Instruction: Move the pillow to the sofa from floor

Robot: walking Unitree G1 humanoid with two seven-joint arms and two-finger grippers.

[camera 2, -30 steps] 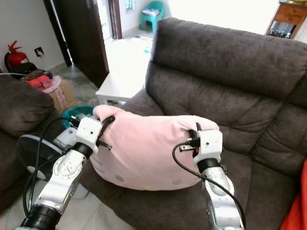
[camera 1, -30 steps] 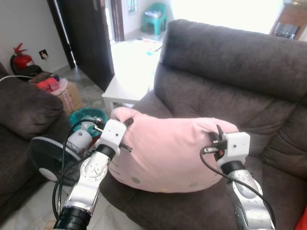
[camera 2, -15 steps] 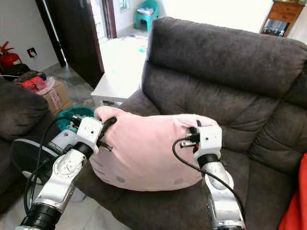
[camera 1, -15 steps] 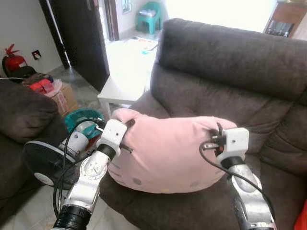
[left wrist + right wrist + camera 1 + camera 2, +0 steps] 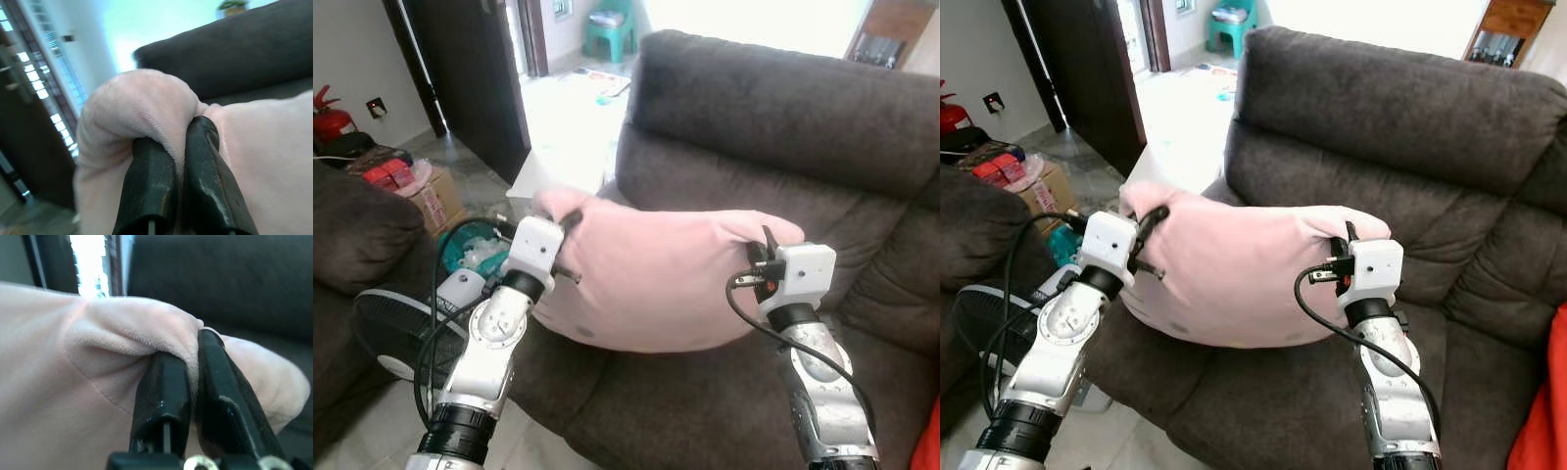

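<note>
Dark grey upholstery is taking up most of the head views: the sofa (image 5: 773,108) with its tall backrest and deep seat, a white side table (image 5: 566,122) beyond its left arm, a black fan (image 5: 396,328) and a cardboard box (image 5: 429,194) on the tiled floor to the robot's left.

Compared with a second ago, the pink pillow (image 5: 656,279) is riding higher and further in over the seat. It was sagging at the front edge of the seat cushion; now it is hanging stretched between the two arms, its underside lifted off the front edge and its far side near the backrest. That suggests the carry is almost done, with lowering and release judged to be what remains.

The left tool (image 5: 178,147) is pinching a fold at the pillow's left corner, its two black fingers nearly closed with only fabric between them. The right tool (image 5: 193,377) is clamping the right corner in the same way, the plush bunching over its tips.

How much of the pillow is touching the seat cannot be told, since its own bulk is hiding the contact line. The sofa's right end is cut off by the frame, and an orange-red thing (image 5: 1542,411) at the lower right corner is too cropped to identify.
</note>
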